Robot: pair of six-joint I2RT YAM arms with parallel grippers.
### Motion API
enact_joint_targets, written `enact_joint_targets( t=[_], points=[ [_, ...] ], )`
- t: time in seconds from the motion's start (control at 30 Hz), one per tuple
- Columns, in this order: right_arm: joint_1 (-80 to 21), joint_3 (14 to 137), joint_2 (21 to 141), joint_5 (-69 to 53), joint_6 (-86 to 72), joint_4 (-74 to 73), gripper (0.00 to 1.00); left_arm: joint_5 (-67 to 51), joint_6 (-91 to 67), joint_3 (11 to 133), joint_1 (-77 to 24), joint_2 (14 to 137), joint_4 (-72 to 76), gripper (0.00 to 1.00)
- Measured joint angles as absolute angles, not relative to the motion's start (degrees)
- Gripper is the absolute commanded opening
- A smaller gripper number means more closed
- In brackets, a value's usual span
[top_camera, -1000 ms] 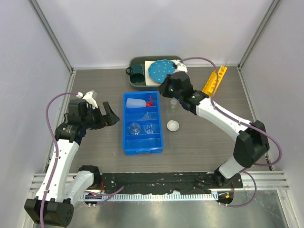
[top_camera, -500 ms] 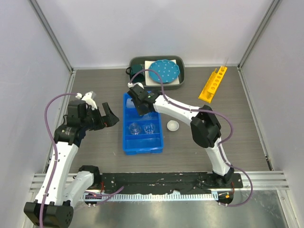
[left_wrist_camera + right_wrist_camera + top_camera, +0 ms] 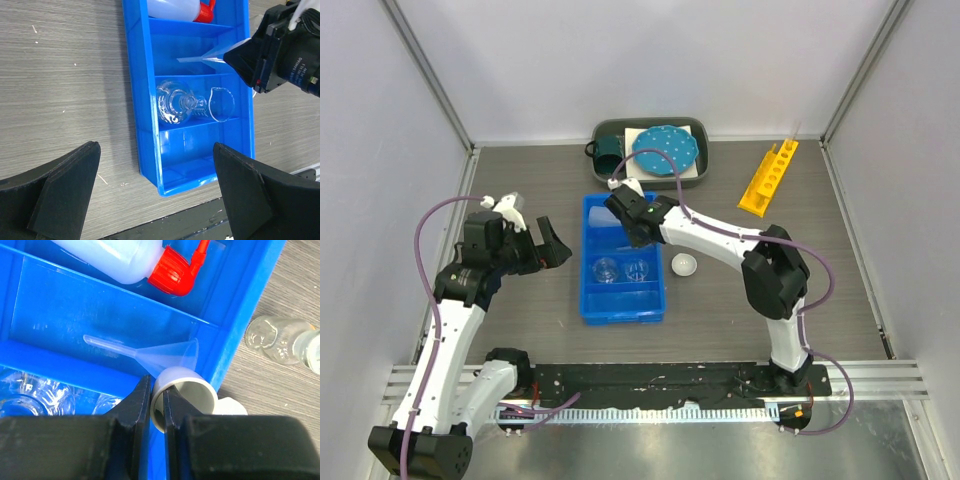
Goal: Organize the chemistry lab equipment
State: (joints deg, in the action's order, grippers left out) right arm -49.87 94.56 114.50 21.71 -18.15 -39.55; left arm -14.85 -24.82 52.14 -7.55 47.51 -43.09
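The blue divided bin (image 3: 588,300) holds the white squeeze bottle with red nozzle (image 3: 172,272), the clear funnel (image 3: 165,356), the small clear flask (image 3: 175,102) and a beaker (image 3: 222,104). My right gripper (image 3: 638,232) hangs over the bin's right wall; in the right wrist view it (image 3: 157,390) is shut on the rim of a small white round dish (image 3: 190,387). A second white dish (image 3: 683,264) lies on the table right of the bin. A small clear glass vessel (image 3: 277,340) lies on the table. The yellow holed rack (image 3: 767,177) sits far right. My left gripper (image 3: 552,250) is open left of the bin.
A grey tray (image 3: 603,130) at the back holds the teal mug (image 3: 610,158) and the blue white-dotted plate (image 3: 665,150). Frame posts and white walls close in the table on both sides. In the left wrist view, my right gripper (image 3: 270,55) shows over the bin's right wall.
My right arm has swung left from behind the bin's right side to over the bin, then drifted slightly right and nearer. The left arm has not moved.
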Motion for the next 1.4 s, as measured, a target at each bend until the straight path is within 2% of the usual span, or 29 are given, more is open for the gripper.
enact_joint_targets(
  t=[0.57,1.4],
  points=[
    [-49.87,94.54,112.01,23.33,-18.31,-39.42,0.01,-13.93,-24.8,52.14,-7.84,47.42,-43.11,1.0],
    [-51.37,99.83,116.25,24.51,-18.09,-43.09,0.01,-12.71,-23.92,52.14,-9.04,47.2,-43.13,1.0]
  ],
)
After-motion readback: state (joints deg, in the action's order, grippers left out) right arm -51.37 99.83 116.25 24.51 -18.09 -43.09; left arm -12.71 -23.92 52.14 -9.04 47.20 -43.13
